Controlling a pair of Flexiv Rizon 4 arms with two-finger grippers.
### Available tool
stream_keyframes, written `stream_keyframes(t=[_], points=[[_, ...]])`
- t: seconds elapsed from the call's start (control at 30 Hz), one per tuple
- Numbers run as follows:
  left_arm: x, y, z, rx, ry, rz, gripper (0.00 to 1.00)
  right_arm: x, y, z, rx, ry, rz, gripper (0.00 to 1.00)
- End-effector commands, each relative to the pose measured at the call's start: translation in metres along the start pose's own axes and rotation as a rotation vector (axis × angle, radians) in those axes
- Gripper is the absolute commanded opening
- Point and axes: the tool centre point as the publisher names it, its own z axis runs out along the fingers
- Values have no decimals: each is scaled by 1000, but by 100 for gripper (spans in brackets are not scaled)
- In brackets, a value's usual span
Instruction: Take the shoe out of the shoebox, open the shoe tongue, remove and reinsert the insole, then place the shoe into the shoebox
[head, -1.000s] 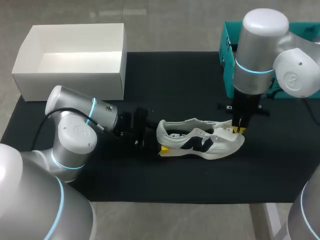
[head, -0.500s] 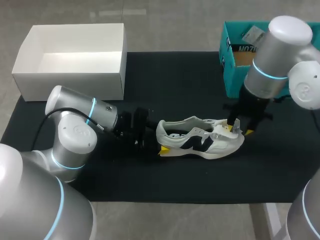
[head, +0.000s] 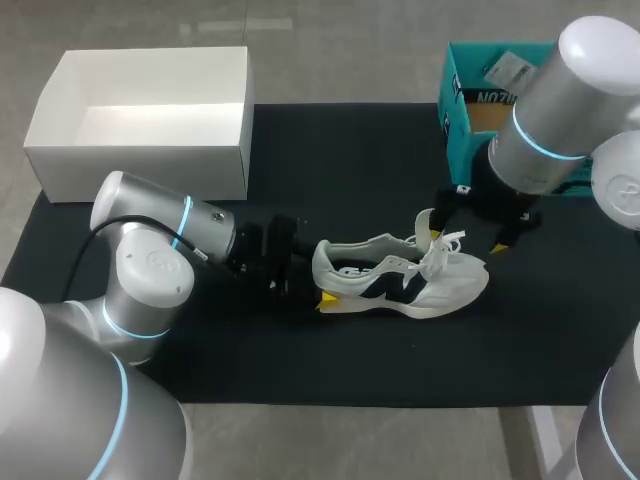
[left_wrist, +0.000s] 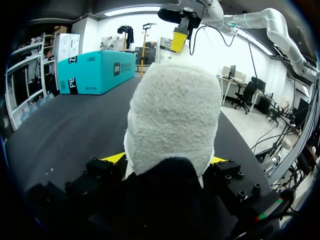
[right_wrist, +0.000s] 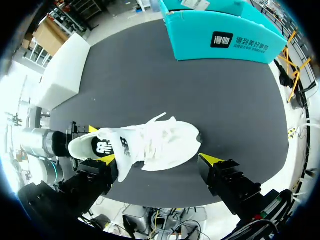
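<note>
**AT MAT CENTRE: SHOE CLAMPED AT HEEL, TONGUE RAISED**

At the centre of the mat (head: 330, 160), the shoe (head: 400, 278) stands on its sole, outside both boxes. In the head view its long axis runs 9 to 3 o'clock, with the heel at 9 and the toe at 3.

**Left gripper** (head: 320, 282). It sits at the 9 o'clock end, low over the mat. In the left wrist view the heel fills the gap, with a yellow tip against each side. The jaws are closed on the shoe and act as the clamp.

**Right gripper** (head: 468, 240). It hangs above the forefoot, toward 2 o'clock from the shoe's middle. The jaws stand wide and hold nothing. In the right wrist view the shoe lies below, between the fingertips (right_wrist: 209, 159). The tongue (head: 425, 225) stands up just beside the heel-side finger, but contact cannot be confirmed.

**Boxes.** The white box (head: 140, 150) lies at 10 o'clock from the shoe and the teal box (head: 455, 130) at 1 o'clock. The views do not show which one is the shoebox.

**Governing relation.** The shoe's opening lies at 9 o'clock from the right jaws, on the long axis, between the raised tongue and the clamped heel. The right arm is the nearer free arm, since the left is occupied.

**Assessment.**
- The tongue step looks done or nearly so, and no insole shows outside the shoe.
- The next move likely calls for the right jaws to shift toward 9 o'clock, narrow, and descend in line with the axis.
- Loose laces (head: 450, 245) over the forefoot may snag.
</note>
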Motion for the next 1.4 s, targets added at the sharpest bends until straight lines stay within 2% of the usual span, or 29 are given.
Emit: stream_keyframes(t=[0.03, 0.1, 0.2, 0.4, 1.4], points=[[-2, 1, 1, -1, 1, 0, 0, 11, -5, -21, -56, 30, -80, 100], [-2, 1, 1, -1, 1, 0, 0, 26, -2, -28, -45, 54, -173, 100], [-2, 1, 1, -1, 1, 0, 0, 52, 2, -35, 23, 124, -403, 100], [-2, 1, 1, -1, 1, 0, 0, 104, -8, -45, 328, 270, -798, 100], [-2, 1, 1, -1, 1, 0, 0, 104, -8, -45, 328, 270, -798, 100]])
